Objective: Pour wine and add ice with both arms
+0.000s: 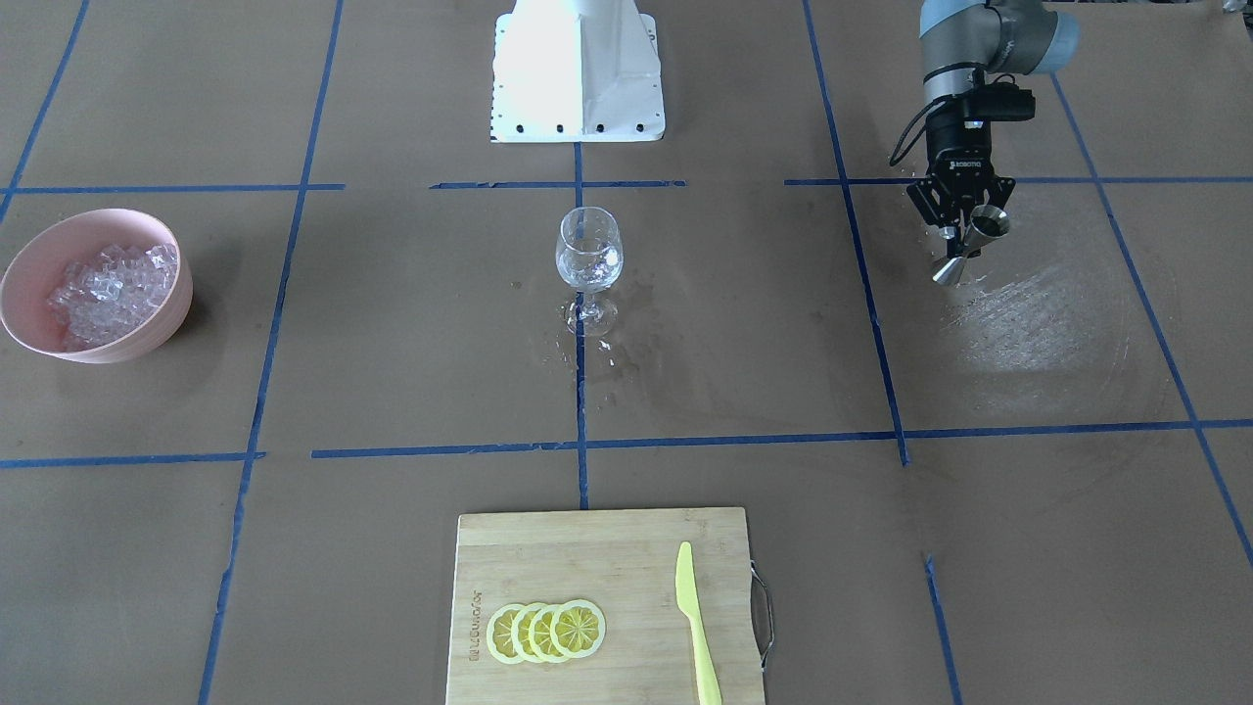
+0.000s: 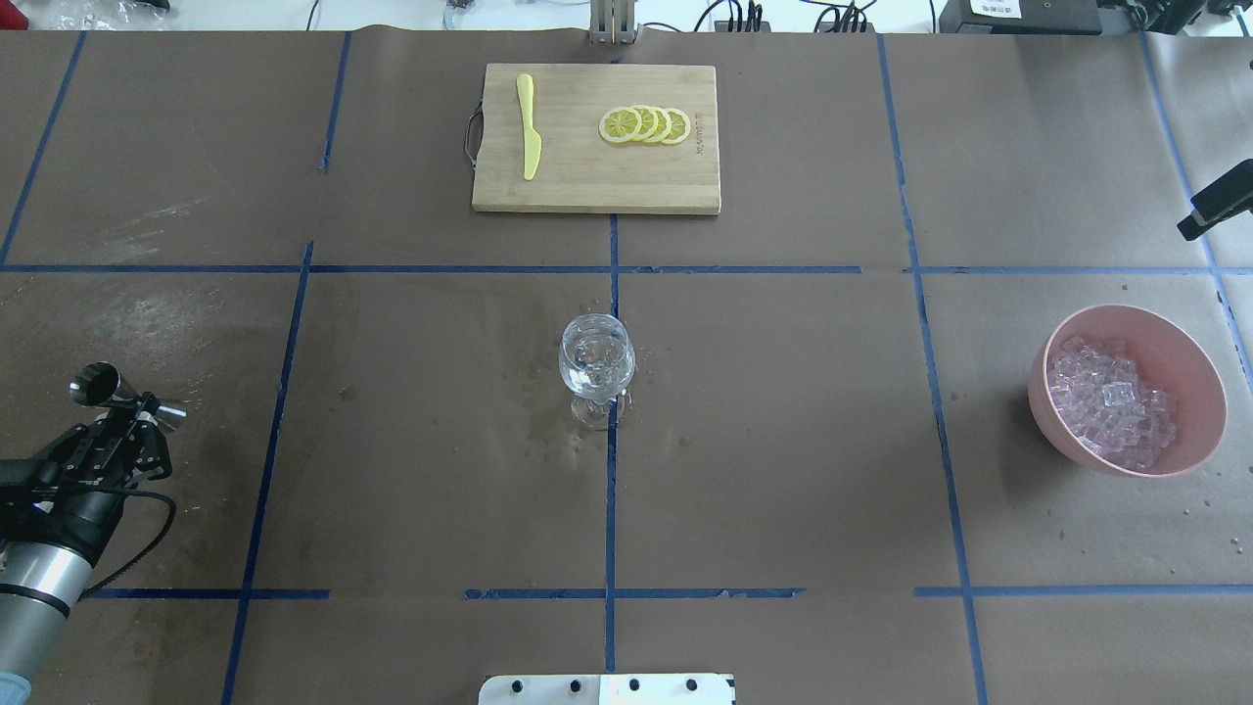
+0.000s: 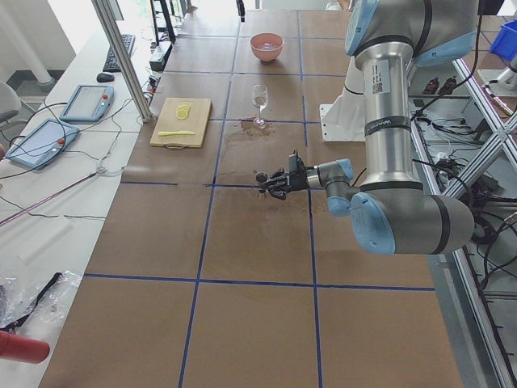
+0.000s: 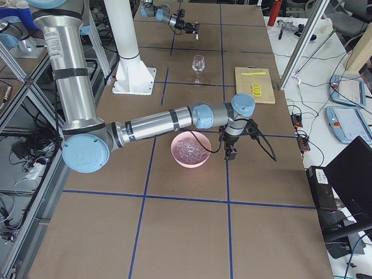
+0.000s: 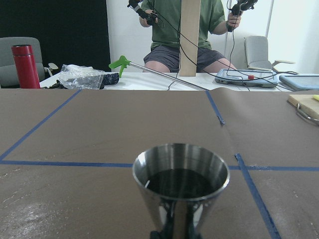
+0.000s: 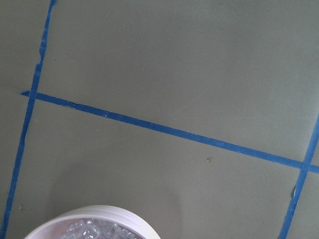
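Our left gripper (image 1: 963,231) is clamped narrowly on the waist of a steel jigger (image 5: 180,184). The front-facing view shows the jigger tilted. Our left wrist camera looks into its upper cup, but the inside is dark and we cannot tell whether liquid lies in it. The left arm (image 3: 388,162) reaches out low over the table (image 2: 783,441).

We take the overhead view as our clock, with 12 pointing away from the robot. The wine glass (image 2: 596,367) stands upright on a blue tape line at mid-table, and the jigger is at its 9 o'clock, well apart. The wine (image 1: 588,266) shows as a clear, glinting pool low in the glass. We cannot tell whether anything solid lies in it. Wet marks (image 2: 533,431) darken the paper around the foot of the glass.

At 3 o'clock of the glass, well apart, a pink bowl (image 2: 1180,357) holds the ice (image 2: 1111,406) in a heap. Our right arm (image 4: 151,125) stretches past the bowl, and the right gripper (image 4: 231,154) points down near the bowl's 12 o'clock. We cannot tell how far it is open, but it holds nothing.

At 12 o'clock of the glass lies a wooden cutting board (image 2: 587,176), with lemon slices (image 2: 646,124) overlapping in a row and a yellow knife (image 2: 529,137) at their 9 o'clock.
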Available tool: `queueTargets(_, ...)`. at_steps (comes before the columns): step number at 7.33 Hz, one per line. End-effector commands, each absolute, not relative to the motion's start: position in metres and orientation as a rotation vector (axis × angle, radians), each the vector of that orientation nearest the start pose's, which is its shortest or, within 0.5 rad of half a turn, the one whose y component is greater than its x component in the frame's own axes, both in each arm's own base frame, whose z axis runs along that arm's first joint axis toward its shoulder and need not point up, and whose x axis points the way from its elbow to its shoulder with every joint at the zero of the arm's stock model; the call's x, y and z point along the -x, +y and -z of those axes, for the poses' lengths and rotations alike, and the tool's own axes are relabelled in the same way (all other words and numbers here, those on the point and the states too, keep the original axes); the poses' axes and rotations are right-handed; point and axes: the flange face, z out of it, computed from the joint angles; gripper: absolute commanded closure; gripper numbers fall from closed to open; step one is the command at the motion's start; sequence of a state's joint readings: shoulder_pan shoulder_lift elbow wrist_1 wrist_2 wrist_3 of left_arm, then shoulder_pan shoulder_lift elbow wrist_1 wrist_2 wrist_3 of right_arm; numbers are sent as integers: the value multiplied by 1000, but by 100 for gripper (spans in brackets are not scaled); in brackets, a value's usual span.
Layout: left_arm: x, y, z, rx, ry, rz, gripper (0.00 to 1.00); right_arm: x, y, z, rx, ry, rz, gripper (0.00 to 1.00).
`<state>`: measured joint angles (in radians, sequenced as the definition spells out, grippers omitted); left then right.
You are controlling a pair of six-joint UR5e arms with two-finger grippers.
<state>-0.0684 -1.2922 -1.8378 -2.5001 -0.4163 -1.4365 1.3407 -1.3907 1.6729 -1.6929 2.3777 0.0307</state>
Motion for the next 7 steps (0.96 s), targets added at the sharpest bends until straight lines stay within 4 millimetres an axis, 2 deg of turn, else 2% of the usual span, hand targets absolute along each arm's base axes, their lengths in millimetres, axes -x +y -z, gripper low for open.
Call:
queueTargets(1,-389,-253,-468,-1202,710,424,100,69,-563,-525,-42,-820,251,0)
queueTargets(4,-418,-267,-368,-1342,744,332,100,69,-563,-526,-39,-819,250,0)
queueTargets(5,-423,-268,-363,-1344,744,323,100,69,-563,-526,-39,-819,250,0)
queueTargets(7,-433,-276,-336,-1368,736,265,100,69,-562,-527,-38,-819,249,0)
